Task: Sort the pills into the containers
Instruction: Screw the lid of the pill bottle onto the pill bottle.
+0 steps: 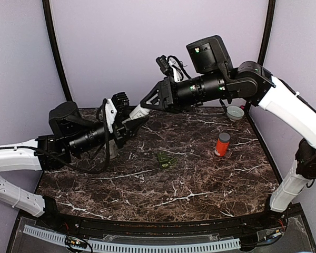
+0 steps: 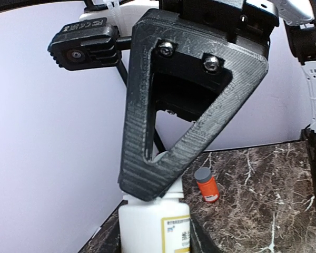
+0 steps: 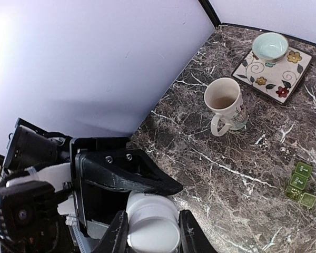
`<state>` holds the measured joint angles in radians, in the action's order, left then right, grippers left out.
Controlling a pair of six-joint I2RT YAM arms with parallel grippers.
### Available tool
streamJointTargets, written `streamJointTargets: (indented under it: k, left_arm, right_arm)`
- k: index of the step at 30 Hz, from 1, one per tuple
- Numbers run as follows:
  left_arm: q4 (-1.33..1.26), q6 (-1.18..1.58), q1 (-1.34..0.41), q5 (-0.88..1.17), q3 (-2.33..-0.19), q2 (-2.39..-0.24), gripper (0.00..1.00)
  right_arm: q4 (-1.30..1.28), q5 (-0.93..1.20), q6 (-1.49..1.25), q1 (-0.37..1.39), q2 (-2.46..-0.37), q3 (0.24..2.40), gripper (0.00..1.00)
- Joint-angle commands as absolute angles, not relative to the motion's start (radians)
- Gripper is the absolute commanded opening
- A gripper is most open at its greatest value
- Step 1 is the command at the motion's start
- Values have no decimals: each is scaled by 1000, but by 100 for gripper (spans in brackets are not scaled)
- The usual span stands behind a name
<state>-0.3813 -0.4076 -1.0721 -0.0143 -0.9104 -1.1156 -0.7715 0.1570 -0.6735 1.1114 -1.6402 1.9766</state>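
Both arms meet above the back left of the table. My left gripper [image 1: 131, 123] is shut on the body of a white pill bottle [image 2: 147, 224] and holds it in the air. My right gripper [image 1: 146, 104] is shut on the bottle's white cap [image 3: 152, 232], with a finger [image 3: 117, 234] on each side. In the left wrist view the right gripper's black finger [image 2: 168, 105] covers the cap. An orange bottle with a grey cap [image 1: 221, 144] stands at the right. A green pill organiser [image 1: 167, 159] lies mid-table. No loose pills show.
A white mug [image 3: 225, 105] stands on the marble table [image 1: 200, 184] at the left. A patterned square plate [image 3: 284, 79] carries a pale green bowl [image 3: 270, 46] at the back left corner. Purple walls enclose the back and sides.
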Motion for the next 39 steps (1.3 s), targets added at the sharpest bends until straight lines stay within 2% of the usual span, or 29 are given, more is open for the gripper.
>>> streamJointTargets:
  k: [1, 8, 18, 23, 26, 30, 34, 39]
  left_arm:
    - [-641, -616, -1169, -146, -886, -1167, 0]
    - [-904, -832, -1256, -302, -809, -1218, 0]
    - [-1236, -1112, -1328, -411, -738, -1305, 0]
    - [-1266, -1113, -1335, -430, -744, -1325, 0]
    - [-1200, -1080, -1335, -431, -756, -1307, 0]
    - [-1107, -1028, -1333, -427, -767, -1282, 0]
    - [-1017, -953, -1318, -420, -783, -1259, 0]
    - [-879, -828, -1273, -407, -809, -1228, 0]
  right_arm:
    - [-647, 258, -773, 1120, -1727, 1938, 0]
    - [-633, 292, -852, 1097, -1772, 1960, 0]
    - [-654, 329, -908, 1077, -1819, 2007, 0]
    - [-602, 314, -925, 1064, -1775, 1956, 1]
    - [-560, 298, -894, 1060, -1735, 1917, 23]
    - [-500, 284, -835, 1060, -1680, 1879, 40]
    - [-454, 261, -785, 1060, -1624, 1851, 51]
    - [-405, 214, -742, 1060, -1528, 1787, 53]
